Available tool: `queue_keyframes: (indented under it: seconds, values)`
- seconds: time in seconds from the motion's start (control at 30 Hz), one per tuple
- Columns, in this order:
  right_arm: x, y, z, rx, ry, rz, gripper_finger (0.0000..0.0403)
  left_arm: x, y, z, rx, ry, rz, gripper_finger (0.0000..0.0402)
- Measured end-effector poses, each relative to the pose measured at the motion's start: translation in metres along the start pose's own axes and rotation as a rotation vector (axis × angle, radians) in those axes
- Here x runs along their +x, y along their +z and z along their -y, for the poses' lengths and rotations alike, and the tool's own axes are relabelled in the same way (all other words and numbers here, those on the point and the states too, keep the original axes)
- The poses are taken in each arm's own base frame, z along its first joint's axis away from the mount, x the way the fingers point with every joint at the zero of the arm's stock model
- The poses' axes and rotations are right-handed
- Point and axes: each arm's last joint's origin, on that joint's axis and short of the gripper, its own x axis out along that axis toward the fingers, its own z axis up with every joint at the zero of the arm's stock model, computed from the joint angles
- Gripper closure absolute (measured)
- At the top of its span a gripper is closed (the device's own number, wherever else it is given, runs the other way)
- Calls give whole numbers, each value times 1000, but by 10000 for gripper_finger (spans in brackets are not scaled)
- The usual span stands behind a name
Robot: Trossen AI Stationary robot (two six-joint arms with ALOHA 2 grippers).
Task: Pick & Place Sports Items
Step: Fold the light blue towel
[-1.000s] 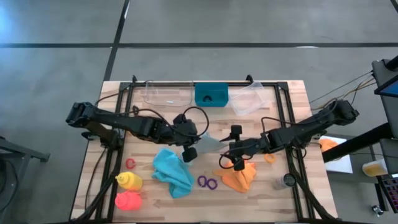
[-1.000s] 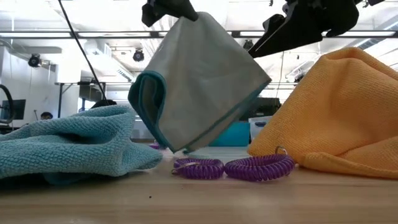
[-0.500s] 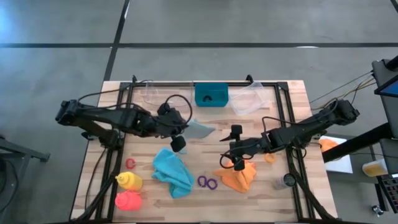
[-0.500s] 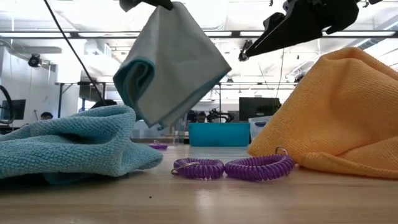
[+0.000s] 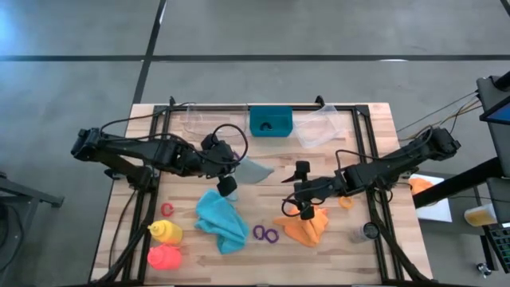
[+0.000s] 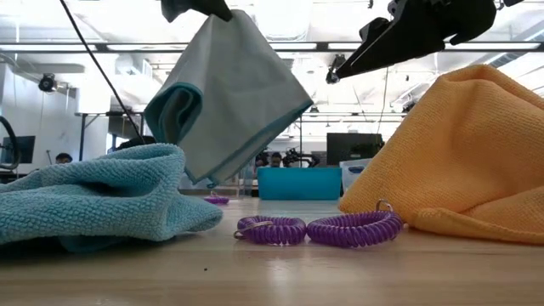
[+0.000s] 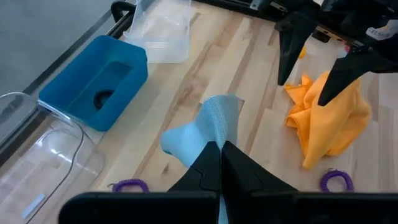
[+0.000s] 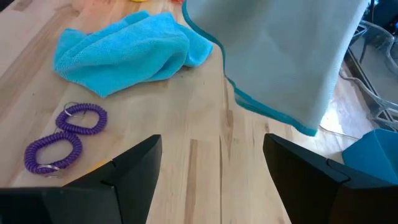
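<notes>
My left gripper (image 5: 237, 165) is shut on a pale blue cloth with a teal hem (image 5: 256, 169), held above the table's middle. The cloth also shows in the low view (image 6: 234, 93) and in the left wrist view (image 7: 214, 121). My right gripper (image 5: 290, 190) is open and empty, above the far edge of the orange cloth (image 5: 307, 227), which lies heaped on the table. A teal cloth (image 5: 221, 219) lies crumpled left of it. Two purple rings (image 5: 266, 233) lie between them. A red ring (image 5: 166, 210), a yellow bottle (image 5: 165, 232) and a pink-red bottle (image 5: 164, 257) lie near left. My left gripper pinches the pale blue cloth between its two shut fingers at its upper corner (image 6: 231, 19). The cloth hangs below the gripper, clear of the table, with a folded part (image 6: 174, 110) on one side. Its lower end (image 6: 208, 178) hangs free, slack.
A teal bin (image 5: 271, 121) stands at the far edge between two clear trays (image 5: 213, 119) (image 5: 319, 127). An orange ring (image 5: 345, 202) lies right of the right gripper. A small round thing (image 5: 369, 232) sits near right. Black frame rails run along the table's sides.
My left gripper has gone toward the table's left and far edges and up, still shut on the pale blue cloth. The cloth has swung with it, and its lower end now hangs higher above the table.
</notes>
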Motion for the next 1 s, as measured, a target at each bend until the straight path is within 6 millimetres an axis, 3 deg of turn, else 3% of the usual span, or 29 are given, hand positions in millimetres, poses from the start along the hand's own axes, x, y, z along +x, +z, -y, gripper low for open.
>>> queue_keyframes:
  seconds: [0.17,0.47,0.63,0.87,1.0]
  values:
    - [0,0,0,0,0,0,120,1,-2,0,5,2,-8,401]
    - [0,0,0,-1,0,-2,120,23,-23,3,6,-25,-25,401]
    - [0,0,0,-1,0,-2,120,28,-23,3,-11,-27,26,401]
    - [0,0,0,-1,0,-2,120,31,-22,-1,-3,126,117,401]
    - [0,0,0,-2,0,-4,120,38,-26,2,-1,87,156,401]
